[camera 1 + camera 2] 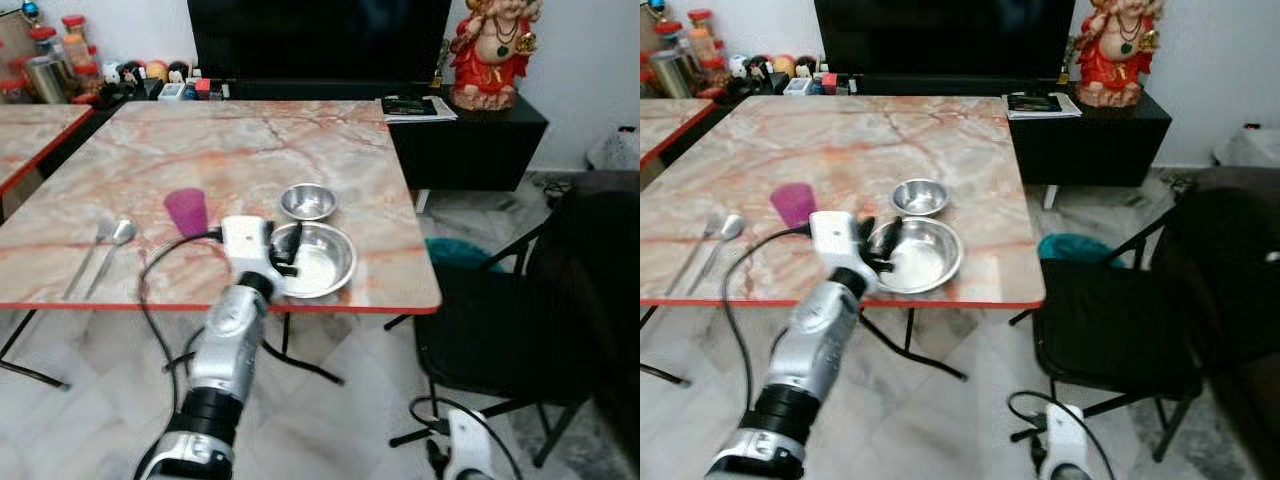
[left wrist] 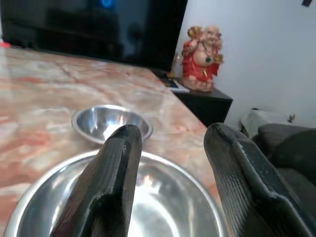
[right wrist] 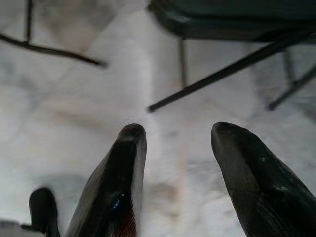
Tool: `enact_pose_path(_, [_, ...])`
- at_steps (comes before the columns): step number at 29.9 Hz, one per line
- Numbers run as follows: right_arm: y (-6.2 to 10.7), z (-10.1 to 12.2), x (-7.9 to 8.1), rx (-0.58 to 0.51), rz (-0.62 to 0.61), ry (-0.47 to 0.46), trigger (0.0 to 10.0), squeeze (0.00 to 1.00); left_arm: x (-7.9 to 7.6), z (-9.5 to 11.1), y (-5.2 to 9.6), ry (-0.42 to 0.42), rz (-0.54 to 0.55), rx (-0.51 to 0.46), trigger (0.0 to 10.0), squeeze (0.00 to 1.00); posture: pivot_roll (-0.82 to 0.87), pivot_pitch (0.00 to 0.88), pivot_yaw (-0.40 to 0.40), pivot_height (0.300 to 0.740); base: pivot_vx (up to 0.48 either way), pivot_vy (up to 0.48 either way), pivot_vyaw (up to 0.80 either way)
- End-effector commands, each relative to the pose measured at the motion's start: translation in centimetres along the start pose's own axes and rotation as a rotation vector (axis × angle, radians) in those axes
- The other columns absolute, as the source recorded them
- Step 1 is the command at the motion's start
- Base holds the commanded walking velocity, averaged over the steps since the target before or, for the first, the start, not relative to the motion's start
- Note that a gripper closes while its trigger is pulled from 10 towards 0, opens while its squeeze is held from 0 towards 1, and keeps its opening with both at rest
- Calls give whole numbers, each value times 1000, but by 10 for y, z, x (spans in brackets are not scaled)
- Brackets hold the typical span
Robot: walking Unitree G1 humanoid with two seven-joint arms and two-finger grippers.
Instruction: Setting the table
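Two steel bowls on the marble table (image 1: 220, 140) near its front edge: large bowl (image 1: 322, 262) at about 5 o'clock from the table's middle, small bowl (image 1: 308, 201) just beyond it at 12 o'clock, close beside but whether touching cannot be told. Both empty. Purple cup (image 1: 187, 211) upright at 9 o'clock of the small bowl, contents not visible; two spoons (image 1: 105, 250) farther toward 9 o'clock, long axes running from the front edge away toward 1 o'clock. Left gripper (image 1: 285, 255) reached over the near-left rim of the large bowl, fingers spread, nothing held; clearly the nearer arm to every piece of tableware. Black chair (image 1: 490, 320) off the table's right corner. Seen from the right eye, same layout: large bowl under the left gripper, small bowl at 12 o'clock of it, right gripper (image 1: 1045, 455) low by the floor at the bottom edge, well apart from the table. Through the left wrist, black fingers (image 2: 113, 182) parted wide above the large bowl's hollow, its rim passing beneath them rather than between them; small bowl straight ahead, red figurine (image 2: 201, 59) on a black cabinet beyond. Probably next: a drop onto the rim of the large bowl and a pinch. Through the right wrist, fingers (image 3: 121, 182) parted over pale floor tiles and chair legs, empty, idle.
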State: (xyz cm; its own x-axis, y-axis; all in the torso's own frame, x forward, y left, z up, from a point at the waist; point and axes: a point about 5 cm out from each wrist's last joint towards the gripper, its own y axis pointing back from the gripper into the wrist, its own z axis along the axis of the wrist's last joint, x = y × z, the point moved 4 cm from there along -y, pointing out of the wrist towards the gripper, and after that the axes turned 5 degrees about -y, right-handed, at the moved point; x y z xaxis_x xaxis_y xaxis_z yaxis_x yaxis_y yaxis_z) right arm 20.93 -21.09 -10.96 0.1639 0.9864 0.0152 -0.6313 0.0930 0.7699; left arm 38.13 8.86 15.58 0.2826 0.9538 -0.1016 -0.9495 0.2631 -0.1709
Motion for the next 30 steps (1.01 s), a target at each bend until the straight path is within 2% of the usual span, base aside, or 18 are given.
enact_pose_path(1, [-1, 2, 13, -4, 35, 0, 10000, 0, 24, 2, 2, -11, 74, -6, 10000, 0, -24, 0, -55, 740, 0, 0, 0])
enact_pose_path(2, [-1, 2, 13, -5, 38, 4, 10000, 0, 31, 3, 3, -15, 98, -7, 10000, 0, -22, 0, -56, 740, 0, 0, 0])
enact_pose_path(3, [-1, 2, 13, -5, 38, 4, 10000, 0, 31, 3, 3, -15, 98, -7, 10000, 0, -22, 0, -56, 740, 0, 0, 0])
enact_pose_path(4, [-2, 3, 14, -6, 42, 7, 10000, 0, 41, 6, 3, -25, 133, -11, 10000, 0, -21, 0, -58, 740, 0, 0, 0])
enact_pose_path(8, [-2, 5, 17, -11, 53, 7, 10000, 0, 60, 13, 4, -29, 201, -39, 10000, 0, -18, 0, -59, 740, 0, 0, 0])
enact_pose_path(11, [-2, 6, 18, -11, 57, 14, 10000, 0, 69, 18, 3, -50, 236, -50, 10000, 0, -18, 0, -59, 740, 179, 0, 0])
enact_pose_path(18, [-3, 7, 20, -13, 59, 22, 10000, 0, 72, 21, 1, -55, 245, -56, 10000, 0, -22, 0, -59, 740, 290, 0, 0])
enact_pose_path(19, [-2, 5, 19, -8, 54, -17, 10000, 0, 70, 21, 0, -56, 242, -60, 10000, 0, -22, 0, -60, 740, 304, 0, 0])
enact_pose_path(23, [-2, 3, 17, 11, 40, -41, 10000, 0, 70, 21, -1, -60, 242, -61, 10000, 0, -23, 0, -58, 740, 308, 0, 0])
enact_pose_path(30, [-2, 3, 20, 7, 54, -27, 10000, 0, 69, 21, 0, -64, 238, -63, 10000, 0, -13, 0, -58, 740, 312, 0, 0])
